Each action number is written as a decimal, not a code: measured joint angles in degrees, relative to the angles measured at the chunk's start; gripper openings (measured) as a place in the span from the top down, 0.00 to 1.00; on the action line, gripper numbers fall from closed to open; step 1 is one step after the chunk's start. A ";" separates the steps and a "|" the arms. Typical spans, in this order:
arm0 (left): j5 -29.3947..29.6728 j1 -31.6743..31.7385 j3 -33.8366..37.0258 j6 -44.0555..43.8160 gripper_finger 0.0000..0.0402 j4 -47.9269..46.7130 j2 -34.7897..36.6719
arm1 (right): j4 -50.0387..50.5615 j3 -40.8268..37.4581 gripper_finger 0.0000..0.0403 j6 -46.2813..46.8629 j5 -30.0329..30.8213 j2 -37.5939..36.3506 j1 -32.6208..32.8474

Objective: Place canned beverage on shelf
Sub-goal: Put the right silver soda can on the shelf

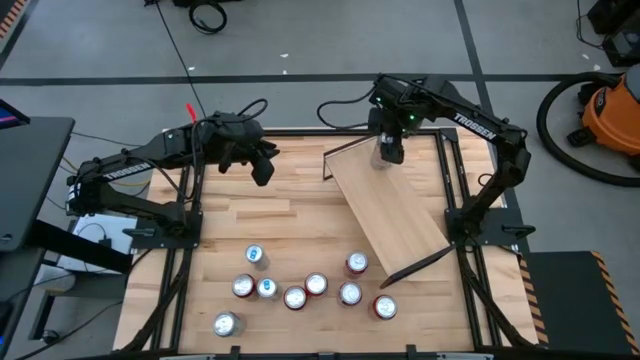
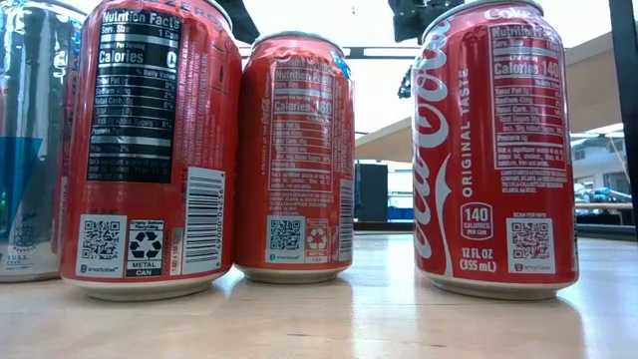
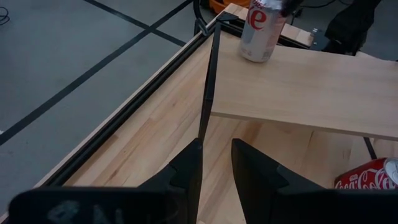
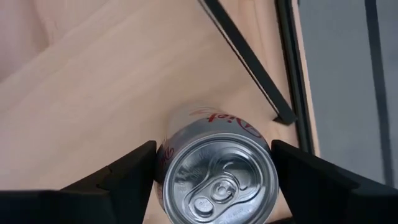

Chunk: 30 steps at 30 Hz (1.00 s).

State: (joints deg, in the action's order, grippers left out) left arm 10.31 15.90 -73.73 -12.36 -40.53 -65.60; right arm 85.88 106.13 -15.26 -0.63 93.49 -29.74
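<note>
A silver Diet Coke can (image 4: 217,168) stands upright by its base on the far end of the shelf (image 1: 395,210), a light wood plank lying slantwise across the table's right half. My right gripper (image 1: 388,150) hangs over it, pointing down, its fingers closed in on the can's two sides. The left wrist view shows the same can (image 3: 258,31) on the shelf (image 3: 311,87). At the far left, my left gripper (image 1: 262,170) is raised above the table, partly open with nothing between its fingers (image 3: 216,155). My right gripper comes at the can from above, pointing steeply down. Its two fingers (image 4: 134,165) lie against opposite sides of the can's wall (image 4: 163,155) just below the top rim. The can stays upright, its base (image 3: 255,57) on the shelf.
Several more cans (image 1: 300,290) stand in a cluster near the table's front edge; the low view shows red ones (image 2: 150,150) up close. Thin black rails (image 1: 345,150) (image 1: 415,265) close the shelf's ends. Black frame bars (image 1: 455,170) run along the table's sides.
</note>
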 joint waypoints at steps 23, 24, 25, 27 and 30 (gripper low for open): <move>0.00 0.00 0.00 0.04 0.77 0.02 0.00 | -1.13 -0.07 0.23 43.54 4.24 0.04 1.53; 0.00 0.00 0.00 0.04 0.77 0.02 0.00 | -1.26 -0.09 0.23 44.73 4.22 0.04 1.53; 0.00 0.00 0.00 0.04 0.77 0.02 0.00 | -1.42 -0.09 0.23 45.79 4.24 0.04 1.53; -0.02 0.00 0.00 0.06 0.77 0.02 0.00 | -1.63 -0.11 0.23 47.70 4.24 0.07 1.53; -0.02 0.00 0.00 0.07 0.77 0.02 0.00 | -1.70 -0.11 0.23 49.24 4.24 0.07 1.53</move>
State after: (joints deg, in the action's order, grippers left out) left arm 10.28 15.90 -73.73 -12.29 -40.51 -65.60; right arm 84.18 106.02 33.99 3.62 93.56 -28.21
